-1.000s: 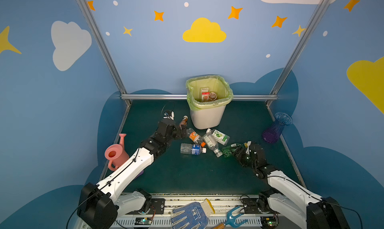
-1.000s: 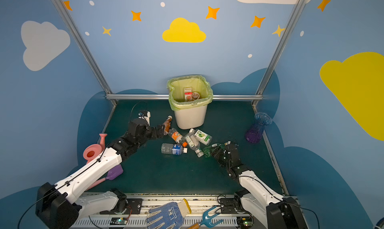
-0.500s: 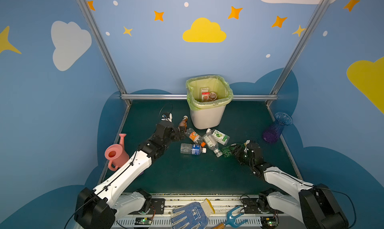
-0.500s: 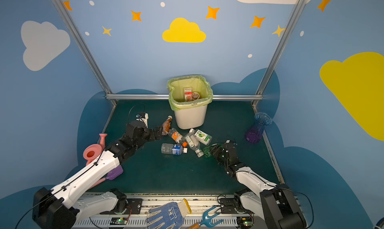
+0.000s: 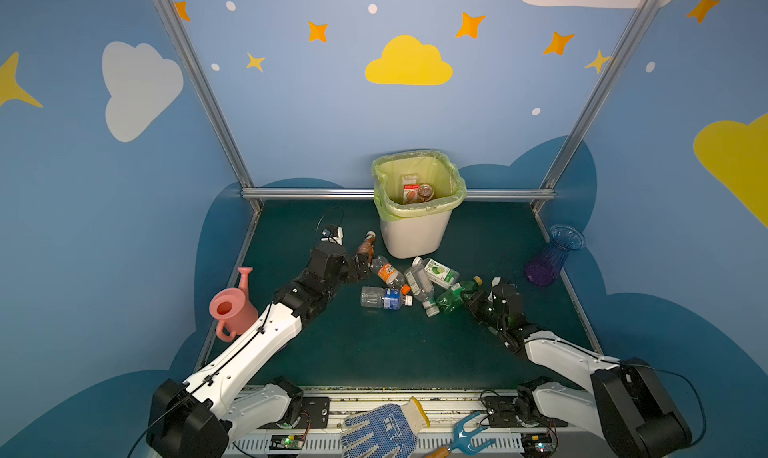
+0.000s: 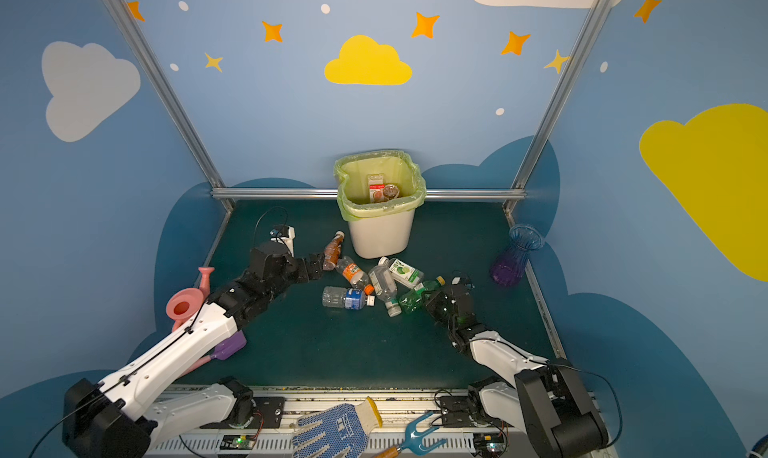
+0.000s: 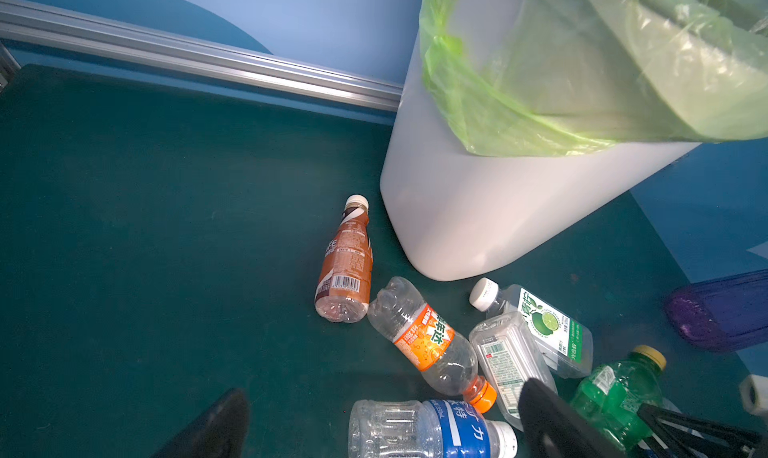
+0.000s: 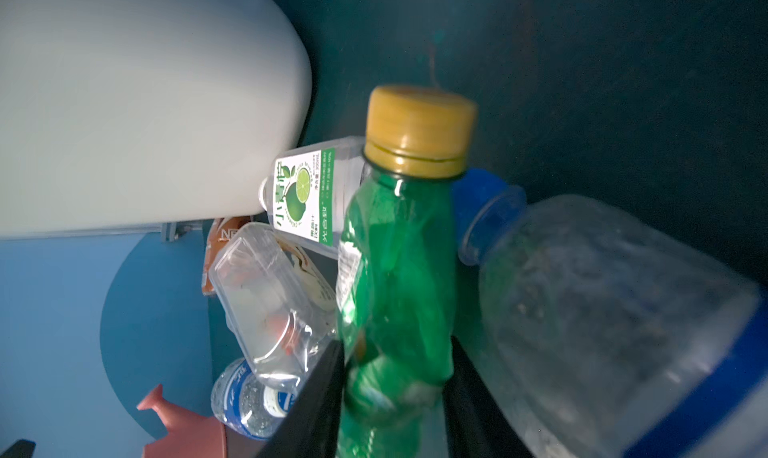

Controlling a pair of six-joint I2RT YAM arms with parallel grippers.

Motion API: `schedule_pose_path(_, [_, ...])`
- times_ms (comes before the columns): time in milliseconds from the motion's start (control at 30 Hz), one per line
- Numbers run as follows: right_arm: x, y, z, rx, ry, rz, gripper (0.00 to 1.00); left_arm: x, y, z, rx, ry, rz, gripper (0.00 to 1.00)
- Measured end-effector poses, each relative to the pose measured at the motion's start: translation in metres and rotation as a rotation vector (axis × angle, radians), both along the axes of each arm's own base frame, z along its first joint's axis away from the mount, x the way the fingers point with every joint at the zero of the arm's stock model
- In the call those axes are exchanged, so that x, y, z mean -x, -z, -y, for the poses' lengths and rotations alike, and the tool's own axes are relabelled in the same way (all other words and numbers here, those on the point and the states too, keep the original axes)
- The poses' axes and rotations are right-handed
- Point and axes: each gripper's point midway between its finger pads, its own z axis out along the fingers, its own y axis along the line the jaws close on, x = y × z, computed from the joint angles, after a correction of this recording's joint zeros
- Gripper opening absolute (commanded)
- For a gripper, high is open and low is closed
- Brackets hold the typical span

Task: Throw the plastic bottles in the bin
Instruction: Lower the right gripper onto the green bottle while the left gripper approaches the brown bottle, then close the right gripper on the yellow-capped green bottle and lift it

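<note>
While the bin (image 5: 417,231) stands upright with a couple of bottles (image 5: 417,192) already in its bag, the rest lie in a loose pile at its foot, on the robot's side. The left gripper (image 5: 362,263), jaws wide apart and empty, points at the brown bottle (image 7: 345,264), which lies just beside the bin's base. The right gripper (image 8: 392,381) has just shut. Its jaws now pinch the green bottle (image 5: 455,295) at the pile's edge farthest from the bin, so that one looks ready to be lifted over the rim. Only the right wrist view shows the jaws flanking the green body and a blue-capped bottle (image 8: 602,310) just beside it, which the top views hide behind the arm. Only the top views look into the bin.
</note>
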Motion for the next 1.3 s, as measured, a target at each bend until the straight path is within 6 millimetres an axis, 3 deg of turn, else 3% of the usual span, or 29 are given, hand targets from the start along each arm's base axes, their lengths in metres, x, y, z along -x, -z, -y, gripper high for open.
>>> schedule_pose_path(100, [-0.001, 0.002, 0.000, 0.004, 0.001, -0.003, 0.38, 0.001, 0.003, -0.001, -0.001, -0.002, -0.009, 1.00])
schedule_pose_path(167, [0.000, 0.004, 0.001, 0.008, 0.002, -0.008, 0.52, 0.002, 0.004, -0.001, 0.000, -0.004, -0.010, 1.00])
schedule_pose_path(267, [0.000, 0.008, 0.001, 0.015, 0.005, -0.028, 0.61, 0.003, 0.006, -0.003, -0.001, -0.008, -0.014, 1.00])
schedule_pose_path(600, [0.005, 0.029, -0.005, 0.032, -0.031, -0.121, 0.67, 0.005, 0.002, -0.008, 0.006, -0.020, -0.001, 1.00])
schedule_pose_path(767, [0.005, 0.029, -0.007, 0.026, -0.041, -0.126, 0.68, 0.007, 0.006, -0.011, 0.001, -0.028, -0.006, 1.00])
schedule_pose_path(900, [0.001, 0.026, -0.011, 0.018, -0.053, -0.118, 0.86, 0.008, 0.009, -0.011, 0.005, -0.027, -0.020, 1.00])
schedule_pose_path(1100, [0.001, 0.022, -0.010, 0.043, -0.056, -0.144, 0.93, 0.022, 0.039, -0.005, 0.048, -0.046, -0.166, 1.00])
schedule_pose_path(1300, [0.017, 0.020, 0.003, 0.104, -0.042, -0.190, 0.98, 0.050, 0.058, 0.010, 0.006, -0.035, -0.258, 1.00])
